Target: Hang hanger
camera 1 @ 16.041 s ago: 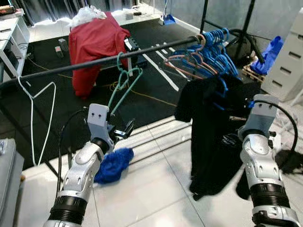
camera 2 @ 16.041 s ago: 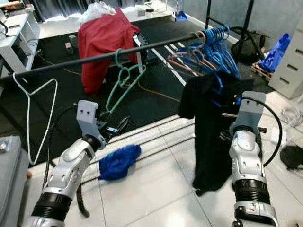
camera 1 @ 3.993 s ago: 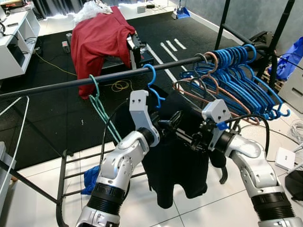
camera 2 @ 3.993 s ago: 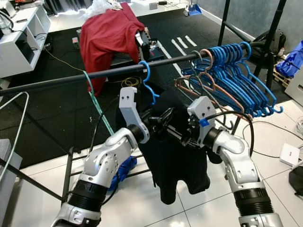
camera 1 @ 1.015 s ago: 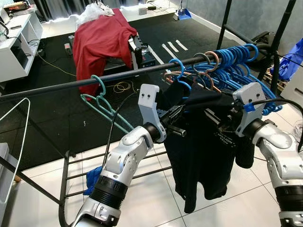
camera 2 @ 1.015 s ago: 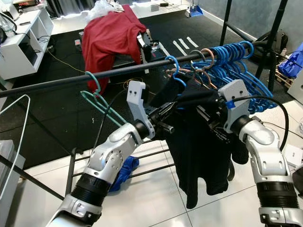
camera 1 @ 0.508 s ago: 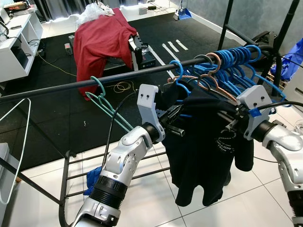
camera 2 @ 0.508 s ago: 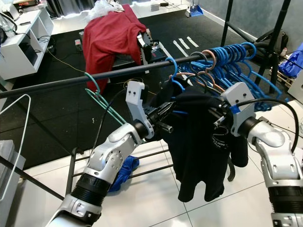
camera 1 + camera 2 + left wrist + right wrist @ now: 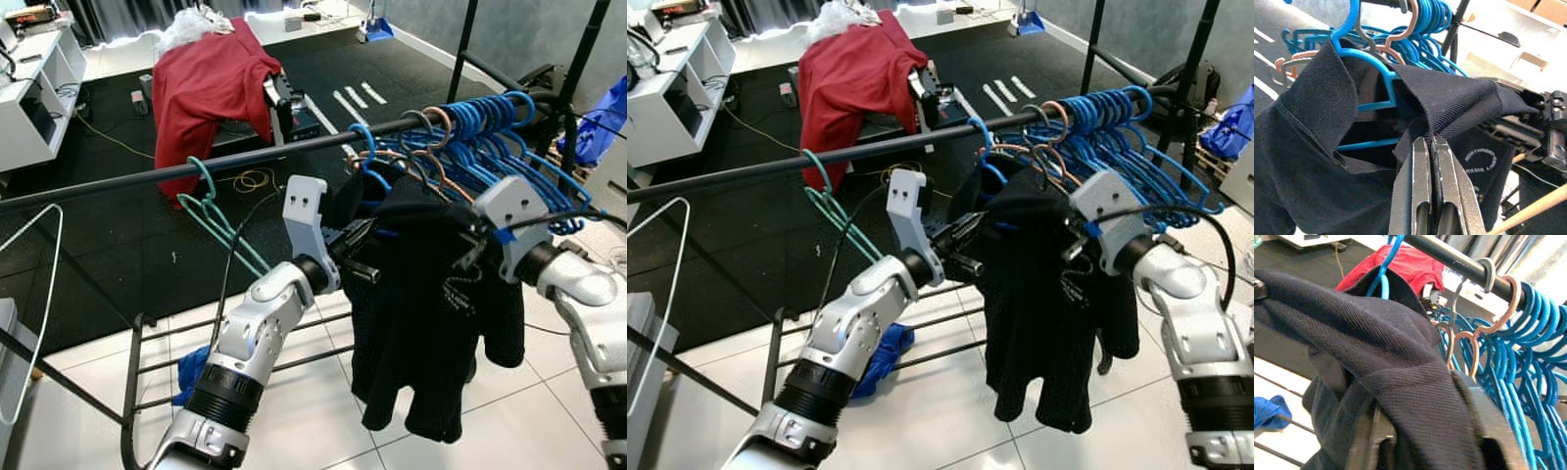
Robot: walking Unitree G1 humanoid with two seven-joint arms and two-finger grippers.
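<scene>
- A black shirt [image 9: 431, 323] on a blue hanger [image 9: 368, 157] is seen with the hanger's hook over the black rail [image 9: 147, 176], just beside the bunch of blue and pink hangers [image 9: 490, 137] farther along the same rail.
- The left claw [image 9: 1431, 147] is shown in its wrist view clenched on a fold of the shirt's shoulder cloth, fingers [image 9: 1418, 186] pressed together just below the blue hanger's arm; in the head views the fingers are in plain view, only their tips lost against the black cloth.
- The right claw [image 9: 1073, 257] is held at the shirt's other shoulder, under the rail. Its fingers are buried in black cloth in the right wrist view, so whether they are clenched cannot be told.
- White print on the shirt can be partly read in the left wrist view: "NORTHROCK" arched above what looks like "ASIA"; the remainder is too small.
- A green hanger [image 9: 211, 211] hangs on the rail well apart from the shirt, and a white wire hanger [image 9: 39, 294] beyond that.
- A red cloth [image 9: 211, 83] lies draped behind the rail; a blue cloth [image 9: 884, 352] lies on the rack's lower bars below it.
</scene>
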